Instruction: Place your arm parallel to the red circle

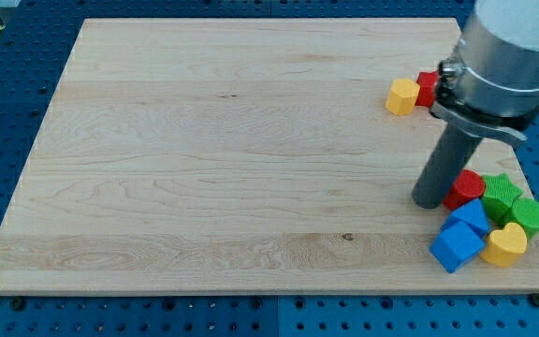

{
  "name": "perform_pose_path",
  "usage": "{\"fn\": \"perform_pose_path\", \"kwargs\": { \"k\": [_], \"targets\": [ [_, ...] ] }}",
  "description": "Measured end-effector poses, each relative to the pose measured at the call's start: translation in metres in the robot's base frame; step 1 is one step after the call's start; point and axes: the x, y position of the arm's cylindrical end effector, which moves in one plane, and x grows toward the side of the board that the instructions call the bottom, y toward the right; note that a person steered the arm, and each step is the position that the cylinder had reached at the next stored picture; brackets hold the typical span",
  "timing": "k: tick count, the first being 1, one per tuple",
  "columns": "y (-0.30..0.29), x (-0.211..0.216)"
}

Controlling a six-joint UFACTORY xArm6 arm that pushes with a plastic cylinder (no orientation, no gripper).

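The red circle block (465, 188) lies near the view's right edge of the wooden board (204, 140). My tip (430, 200) rests on the board right beside it, touching or almost touching its left side. The dark rod rises from there to the arm's grey body at the view's top right. Below the red circle lie two blue blocks (463, 234) and a yellow heart block (505, 244), and to its right two green blocks (516, 206), packed close together.
A yellow block (402, 96) and a red block (426, 88), partly hidden by the arm, lie at the view's upper right. A blue pegboard surface (7, 84) surrounds the board.
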Motion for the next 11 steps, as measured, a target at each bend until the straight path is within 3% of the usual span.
{"fn": "perform_pose_path", "kwargs": {
  "k": [4,11],
  "targets": [
    [-0.062,0.084],
    [0.030,0.070]
  ]
}}
